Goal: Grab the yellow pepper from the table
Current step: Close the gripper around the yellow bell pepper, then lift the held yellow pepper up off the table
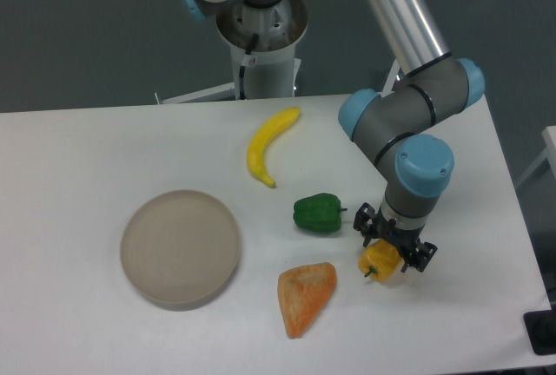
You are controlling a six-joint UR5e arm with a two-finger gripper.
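White tabletop, grey floor behind it. Near to far:

Orange wedge sits nearest the front edge, just left of the work area. Round beige plate is well off to the left.

Yellow pepper lies near the right front of the tabletop, stem pointing left-down. Claw is down over it, fingers straddling the body, one on each side. Can't tell if the pads are tight on it or just beside it; the wrist hides the top half. Can't tell either if the pepper is off the surface.

Green pepper is near the claw's left finger, apart from it. Banana is farther back, out of the way.

For the step in hand, my read:
- confirm a firm squeeze across the blocky body, not the stem end; glossy lobed skin likely slips
- close on the widest part, fingers low enough to get under the bulge
- lift straight up, no sideways sweep, green pepper and wedge are close
- slow start on the lift; if the pepper tilts or rotates, stop and regrip
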